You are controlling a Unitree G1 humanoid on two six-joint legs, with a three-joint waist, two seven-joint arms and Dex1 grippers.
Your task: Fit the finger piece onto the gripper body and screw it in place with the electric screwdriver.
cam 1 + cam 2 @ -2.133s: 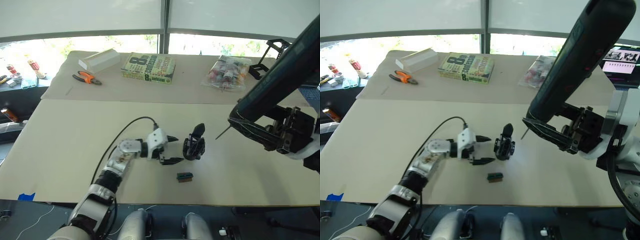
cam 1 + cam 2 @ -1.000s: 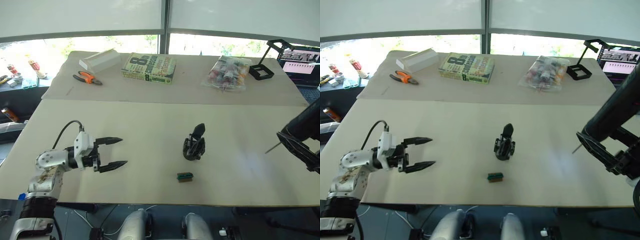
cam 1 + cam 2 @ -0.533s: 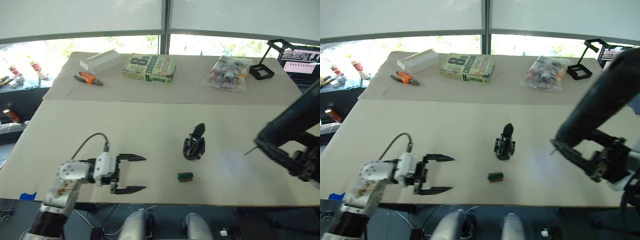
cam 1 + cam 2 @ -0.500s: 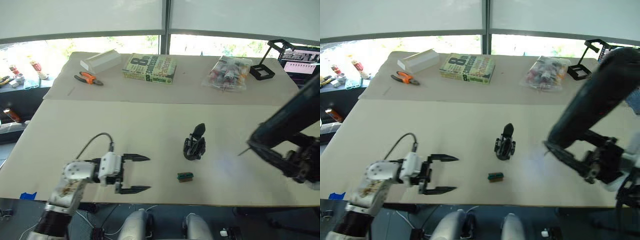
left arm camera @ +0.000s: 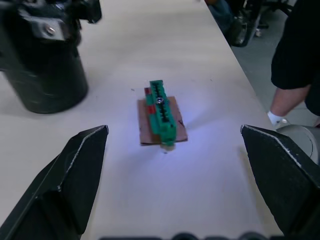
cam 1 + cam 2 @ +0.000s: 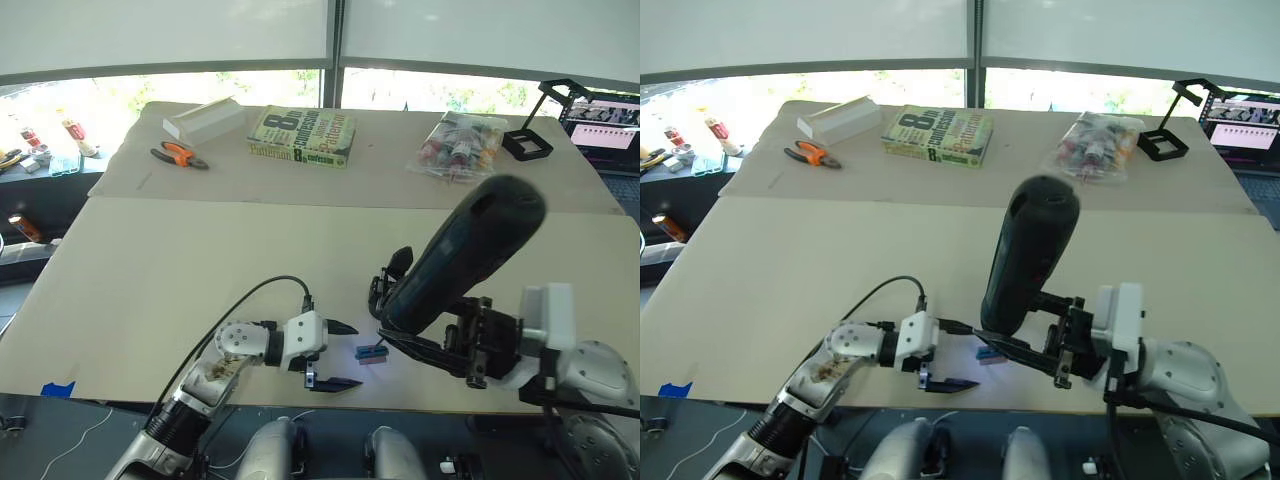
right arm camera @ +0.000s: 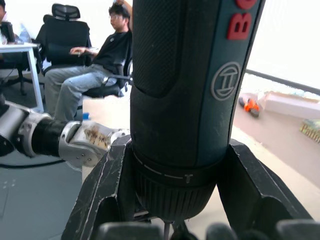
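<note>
- Right now the right gripper (image 6: 455, 350) is clamped around the electric screwdriver (image 6: 460, 257), its two black fingers (image 7: 107, 190) pressed on either side of the barrel's lower end; the tool leans up and away toward one o'clock from the gripper.
- Its thin metal bit points down toward the tabletop, ending in the air, much higher than a small green-topped block (image 5: 161, 113), which sits on a brown card in a patch of bluish light.
- The left gripper (image 6: 332, 355) lies low over the front edge of the table (image 6: 150, 260) with its fingers (image 5: 75, 170) spread wide and nothing between them; the block lies ahead of it, at about three o'clock from the fingertips in the head view.
- The gripper body (image 6: 388, 285) stands upright on the table at about twelve o'clock from the block, lower than the screwdriver barrel, which hides part of it.
- I cannot tell where the finger piece is, or whether it is already on the body.
- At the far side of the table, from ten to two o'clock, lie a white box (image 6: 203, 119), orange-handled pliers (image 6: 178, 155), a book (image 6: 303, 135), a clear bag of small items (image 6: 460, 143) and a black stand (image 6: 530, 140).
- A seated person (image 7: 95, 65) shows beyond the table in the right wrist view.
</note>
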